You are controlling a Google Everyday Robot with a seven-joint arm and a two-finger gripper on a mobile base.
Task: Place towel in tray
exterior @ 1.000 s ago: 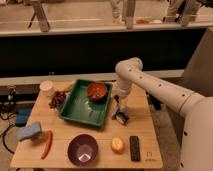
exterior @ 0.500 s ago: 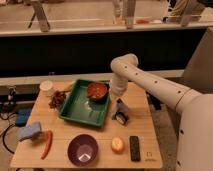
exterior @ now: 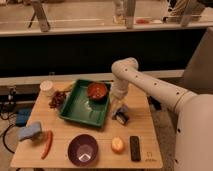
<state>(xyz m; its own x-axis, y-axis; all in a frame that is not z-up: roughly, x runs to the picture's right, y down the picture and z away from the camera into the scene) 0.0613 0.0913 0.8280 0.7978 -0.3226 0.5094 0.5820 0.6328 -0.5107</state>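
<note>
Towel (exterior: 30,131), a soft blue crumpled lump, lies near the table's (exterior: 100,136) front-left corner. The gripper (exterior: 120,112) hangs by the rectangular green tray's (exterior: 80,109) right edge; its grip cannot be told.

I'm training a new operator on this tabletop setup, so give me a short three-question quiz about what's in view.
1. True or false: the red bowl sits inside the green tray.
2. Which is nearest the table's front edge? A white cup, B purple bowl, C grapes.
3. Fill in: the gripper hangs low just past the tray's ___ edge in the picture.
Key: 1 true; 2 B; 3 right.
</note>
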